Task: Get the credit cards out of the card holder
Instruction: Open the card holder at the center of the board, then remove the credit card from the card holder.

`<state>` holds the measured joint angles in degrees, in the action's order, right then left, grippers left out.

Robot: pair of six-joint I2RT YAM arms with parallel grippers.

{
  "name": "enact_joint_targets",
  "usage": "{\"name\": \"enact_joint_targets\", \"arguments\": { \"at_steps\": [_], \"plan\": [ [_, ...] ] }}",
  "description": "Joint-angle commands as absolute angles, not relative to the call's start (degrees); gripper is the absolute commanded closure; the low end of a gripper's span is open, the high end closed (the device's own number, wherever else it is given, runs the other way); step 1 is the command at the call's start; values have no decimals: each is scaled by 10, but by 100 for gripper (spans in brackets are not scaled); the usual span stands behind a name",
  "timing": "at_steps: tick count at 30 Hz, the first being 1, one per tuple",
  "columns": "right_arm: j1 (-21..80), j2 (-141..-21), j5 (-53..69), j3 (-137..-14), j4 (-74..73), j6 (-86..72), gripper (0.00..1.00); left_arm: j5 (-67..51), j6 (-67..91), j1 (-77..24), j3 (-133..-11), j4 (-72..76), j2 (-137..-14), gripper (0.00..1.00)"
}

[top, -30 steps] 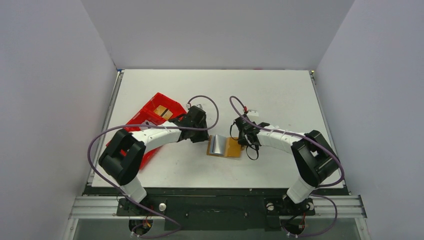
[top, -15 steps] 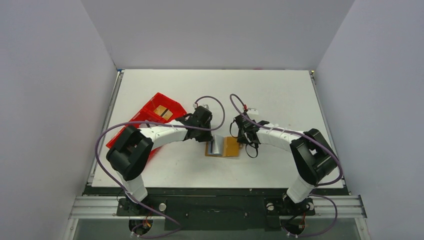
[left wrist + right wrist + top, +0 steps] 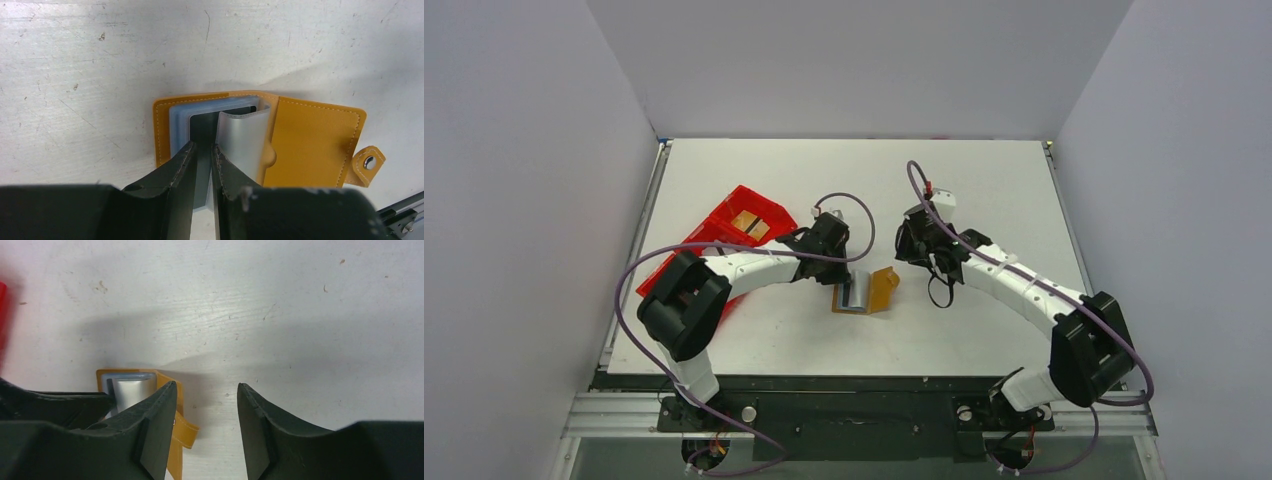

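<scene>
The right gripper point(image 3: 913, 243) has let go of the card holder point(image 3: 882, 287) and has risen toward the upper right of the overhead view. Half a second ago it was pressing on the right flap. Now its fingers stand wide apart with nothing between them, and in its own wrist view the white surface point(image 3: 310, 315) and part of the orange holder are seen in the gap.

The holder lies near the centre of the overhead view. Its right flap, no longer pinned, has lifted and tilts upward, and the holder has turned a little.

The left gripper point(image 3: 202, 146) has stayed at the left half of the holder. Its fingers are drawn almost together, and they seem to pinch the edge of one of the credit cards point(image 3: 178, 125). The cards still sit inside the holder, next to a curled clear sleeve point(image 3: 242, 140).

In my judgement the task is at an early stage, because no card is out yet. With the holder free of the right gripper, a pull by the left one may drag the whole holder along instead of sliding the card out.
</scene>
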<state>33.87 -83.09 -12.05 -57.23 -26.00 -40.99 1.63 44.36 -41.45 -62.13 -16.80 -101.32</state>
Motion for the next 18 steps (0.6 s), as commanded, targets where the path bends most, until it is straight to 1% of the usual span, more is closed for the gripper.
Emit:
{"name": "enact_joint_targets", "arguments": {
  "at_steps": [1, 2, 4, 7, 10, 18],
  "plan": [
    [360, -799, -134, -602, -284, -410, 58, 13, 441, -420, -647, -146, -1018, 85],
    [373, -798, -133, -604, -284, -413, 59, 13, 441, -420, -648, -145, -1018, 85],
    [398, -801, -127, -608, -284, -421, 66, 12, 442, -421, -648, -146, -1019, 85],
    [433, -813, -107, -605, -268, -440, 80, 12, 443, -422, -648, -144, -1019, 86],
    [444, -825, -77, -588, -232, -456, 88, 10, 444, -422, -649, -144, -1021, 86],
    [422, -865, -13, -530, -173, -485, 96, 8, 448, -424, -648, -142, -1017, 86]
  ]
}}
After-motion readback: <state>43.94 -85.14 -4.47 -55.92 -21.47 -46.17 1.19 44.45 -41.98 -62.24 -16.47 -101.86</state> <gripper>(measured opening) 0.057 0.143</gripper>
